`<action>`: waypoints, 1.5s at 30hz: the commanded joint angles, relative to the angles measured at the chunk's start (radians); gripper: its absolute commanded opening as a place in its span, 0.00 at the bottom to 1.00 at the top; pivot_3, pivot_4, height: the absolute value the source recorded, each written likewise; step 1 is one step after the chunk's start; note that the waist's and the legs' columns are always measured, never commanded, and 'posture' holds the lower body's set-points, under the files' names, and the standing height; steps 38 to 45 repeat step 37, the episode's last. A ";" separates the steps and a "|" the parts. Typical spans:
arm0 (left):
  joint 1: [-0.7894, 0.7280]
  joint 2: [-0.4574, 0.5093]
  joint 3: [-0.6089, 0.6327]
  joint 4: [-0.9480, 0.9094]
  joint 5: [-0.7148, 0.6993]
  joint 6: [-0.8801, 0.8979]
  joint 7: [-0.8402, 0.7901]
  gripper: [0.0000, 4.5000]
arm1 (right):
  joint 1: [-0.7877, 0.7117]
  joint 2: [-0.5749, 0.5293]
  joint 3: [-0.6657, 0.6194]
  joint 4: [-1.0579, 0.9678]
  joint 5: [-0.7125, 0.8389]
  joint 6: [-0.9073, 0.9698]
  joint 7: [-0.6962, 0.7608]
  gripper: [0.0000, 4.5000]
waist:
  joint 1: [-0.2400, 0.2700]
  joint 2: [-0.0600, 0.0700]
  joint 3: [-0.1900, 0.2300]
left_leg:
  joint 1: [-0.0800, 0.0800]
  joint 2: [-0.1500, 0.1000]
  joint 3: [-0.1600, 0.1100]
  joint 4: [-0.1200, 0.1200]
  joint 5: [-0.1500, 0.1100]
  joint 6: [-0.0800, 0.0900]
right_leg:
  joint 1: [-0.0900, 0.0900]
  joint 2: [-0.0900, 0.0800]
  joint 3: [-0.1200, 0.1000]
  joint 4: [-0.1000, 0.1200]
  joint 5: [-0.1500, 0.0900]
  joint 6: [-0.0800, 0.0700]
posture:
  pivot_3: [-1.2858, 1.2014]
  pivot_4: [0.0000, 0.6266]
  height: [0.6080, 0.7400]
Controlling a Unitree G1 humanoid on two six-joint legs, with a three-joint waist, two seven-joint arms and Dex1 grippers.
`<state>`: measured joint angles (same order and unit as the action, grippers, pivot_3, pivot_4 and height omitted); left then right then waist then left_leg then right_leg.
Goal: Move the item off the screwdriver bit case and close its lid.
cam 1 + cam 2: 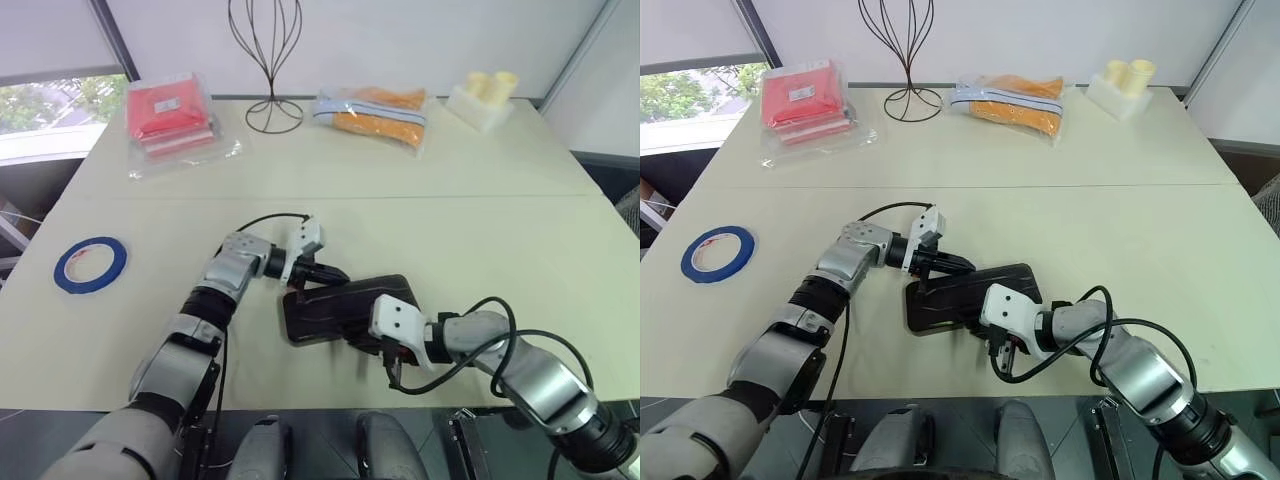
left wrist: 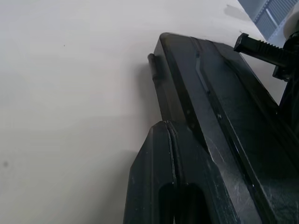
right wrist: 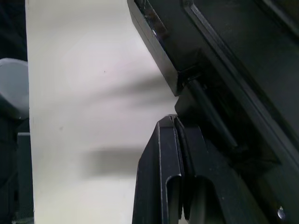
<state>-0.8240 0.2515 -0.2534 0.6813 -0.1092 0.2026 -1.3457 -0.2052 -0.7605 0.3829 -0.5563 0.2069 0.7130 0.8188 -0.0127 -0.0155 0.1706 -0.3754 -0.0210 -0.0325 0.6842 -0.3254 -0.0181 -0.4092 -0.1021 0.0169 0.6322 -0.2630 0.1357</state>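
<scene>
Both arms are silver-grey metal with black joint bands. Each wrist carries a white angular camera housing ahead of 2 black fingers. The left gripper (image 1: 325,272) has a thin black cable looping over its wrist; the right gripper (image 1: 385,352) trails thicker black cable coils.

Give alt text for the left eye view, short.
Both grippers, left gripper and right gripper, are shut and pressed against the closed screwdriver bit case mid-table. The blue tape roll lies apart near the table's left edge.
</scene>
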 commanded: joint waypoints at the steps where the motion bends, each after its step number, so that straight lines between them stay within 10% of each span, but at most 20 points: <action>1: 0.024 -0.013 -0.037 -0.021 0.009 -0.015 -0.036 0.00 | -0.021 0.026 -0.032 -0.015 -0.047 -0.021 -0.064 0.01 | -0.001 0.000 0.000 | 0.000 0.000 0.000 0.000 0.000 0.000 | 0.000 0.000 0.000 0.000 0.000 0.000 | 0.52 0.24 1.00; 22: 0.031 0.020 0.027 -0.049 -0.018 -0.011 -0.003 0.00 | -0.015 -0.045 -0.104 -0.095 0.012 0.027 0.030 0.01 | 0.003 0.000 0.000 | 0.000 0.000 0.000 0.000 0.000 0.000 | 0.000 0.000 0.000 0.000 0.000 0.000 | 0.52 0.24 1.00; 37: 0.294 0.323 0.315 -0.780 -0.322 0.483 0.163 0.00 | -0.036 -0.318 -0.556 -0.095 0.235 0.077 0.211 0.01 | 0.002 0.001 0.000 | 0.000 0.001 -0.001 -0.001 0.000 0.001 | 0.000 0.000 0.000 0.000 0.000 0.000 | 0.52 0.24 1.00; 45: 0.294 0.323 0.315 -0.780 -0.322 0.483 0.163 0.00 | -0.036 -0.318 -0.556 -0.095 0.235 0.077 0.211 0.01 | 0.002 0.001 0.000 | 0.000 0.001 -0.001 -0.001 0.000 0.001 | 0.000 0.000 0.000 0.000 0.000 0.000 | 0.52 0.24 1.00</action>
